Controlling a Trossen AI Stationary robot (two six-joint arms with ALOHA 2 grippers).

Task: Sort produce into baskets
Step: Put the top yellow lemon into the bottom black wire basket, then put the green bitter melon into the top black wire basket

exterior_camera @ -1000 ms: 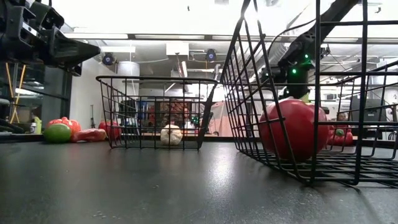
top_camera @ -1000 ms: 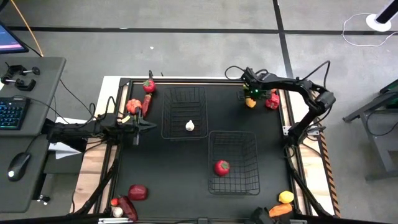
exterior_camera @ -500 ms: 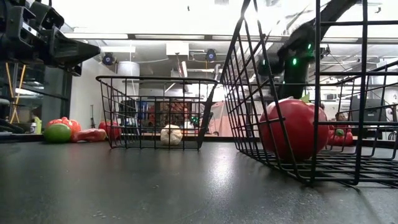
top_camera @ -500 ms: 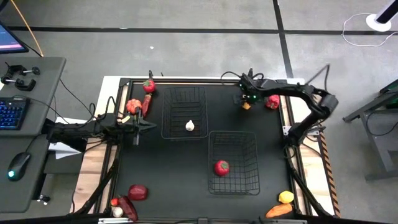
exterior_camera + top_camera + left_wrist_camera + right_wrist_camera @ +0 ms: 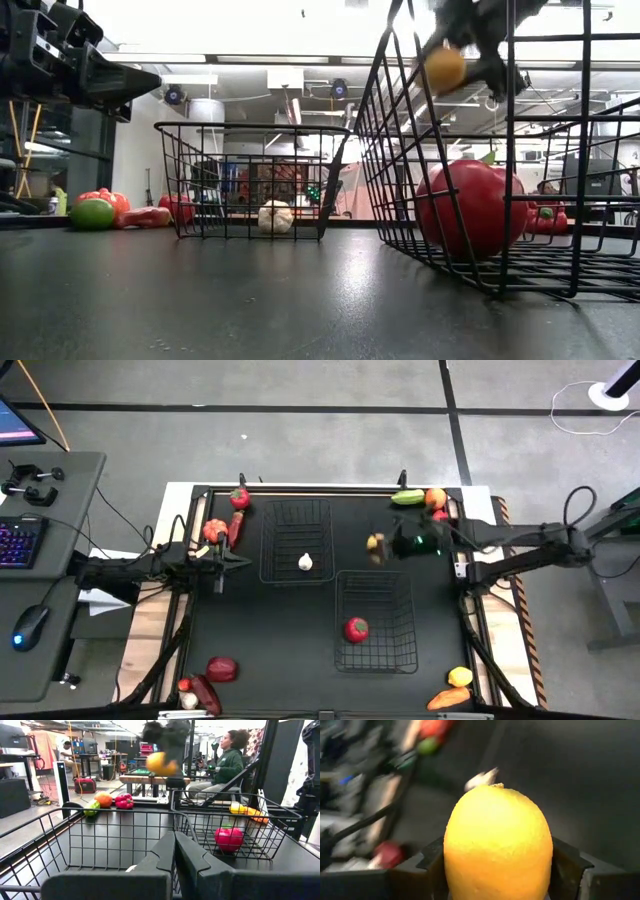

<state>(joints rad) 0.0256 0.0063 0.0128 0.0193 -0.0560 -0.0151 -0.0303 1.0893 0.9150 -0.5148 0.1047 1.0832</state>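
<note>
While your bench (image 5: pixel 250 630) carries two baskets, one (image 5: pixel 295 542) holding garlic (image 5: pixel 305 562), the other (image 5: pixel 375 620) a tomato (image 5: pixel 356 628), your right pincer (image 5: pixel 383 544) clamps a lemon (image 5: pixel 375 543) aloft at the tomato's 12 o'clock. Left pincer (image 5: pixel 240 560) sits together at 9.

Light came evenly from overhead, and ceiling fixtures glared white in the low view, leaving the table (image 5: pixel 300 630) top with a dull sheen and faint shadows. The right gripper (image 5: pixel 462 40) and its yellow fruit (image 5: pixel 497 845) smeared with motion blur; the right wrist background blurred heavily.
</note>
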